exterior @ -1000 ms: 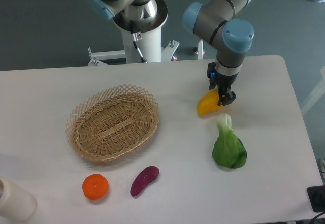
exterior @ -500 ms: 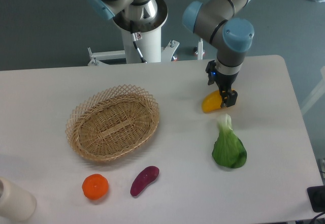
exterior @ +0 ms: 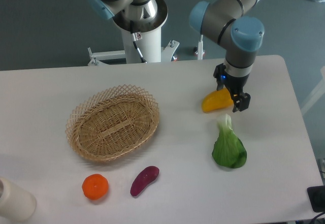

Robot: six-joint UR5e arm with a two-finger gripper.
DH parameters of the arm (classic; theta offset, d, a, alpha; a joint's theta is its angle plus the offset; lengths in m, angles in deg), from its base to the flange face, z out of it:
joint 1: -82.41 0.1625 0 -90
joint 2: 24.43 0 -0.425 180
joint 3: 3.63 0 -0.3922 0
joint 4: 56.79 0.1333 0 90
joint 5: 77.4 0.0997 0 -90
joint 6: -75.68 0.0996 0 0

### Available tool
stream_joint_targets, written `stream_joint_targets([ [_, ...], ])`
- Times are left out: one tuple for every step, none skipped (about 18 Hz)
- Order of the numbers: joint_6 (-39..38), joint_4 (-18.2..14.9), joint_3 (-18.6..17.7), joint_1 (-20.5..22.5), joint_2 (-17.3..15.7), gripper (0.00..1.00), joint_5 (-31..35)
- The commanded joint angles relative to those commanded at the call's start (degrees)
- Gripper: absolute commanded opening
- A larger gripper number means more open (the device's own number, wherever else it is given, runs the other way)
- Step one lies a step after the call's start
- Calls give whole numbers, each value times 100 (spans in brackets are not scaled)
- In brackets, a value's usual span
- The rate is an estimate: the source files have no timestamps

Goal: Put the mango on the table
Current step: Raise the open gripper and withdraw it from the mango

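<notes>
Mango: small, smooth, oblong, yellow with an orange blush; lies tilted, right end higher, well right of the wicker basket.
Table: large, flat, white, rounded corners; spreads on all sides of the wicker basket, under the mango.

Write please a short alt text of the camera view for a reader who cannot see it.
A robot gripper hovers open over a yellow mango on a white table, just above a green leafy vegetable. To the left are a wicker basket, an orange and a purple vegetable.
</notes>
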Motion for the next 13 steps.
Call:
stream_joint_targets([
  [-53, -9, 141, -35, 70, 100, 52],
  [-71, 0, 246, -70, 175, 100, 61],
  [-88, 0, 361, -79, 237, 100, 70],
  [-123, -17, 492, -88, 299, 100, 62],
  [-158, -61, 615, -123, 334, 100, 70],
  [-159, -149, 721, -123, 352, 100, 44],
  [-167, -263, 835, -123, 378, 100, 44],
  [-185, -342, 923, -123, 431, 100, 53],
  [-185, -386, 1011, -123, 466, 100, 61],
  [-185, -456, 1082, -106, 510, 100, 62],
  [-194, -518, 1161, -97, 545, 100, 53],
  [-220, -606, 1257, -97, 598, 100, 53],
  [-298, -685, 1345, -88, 651, 100, 61],
])
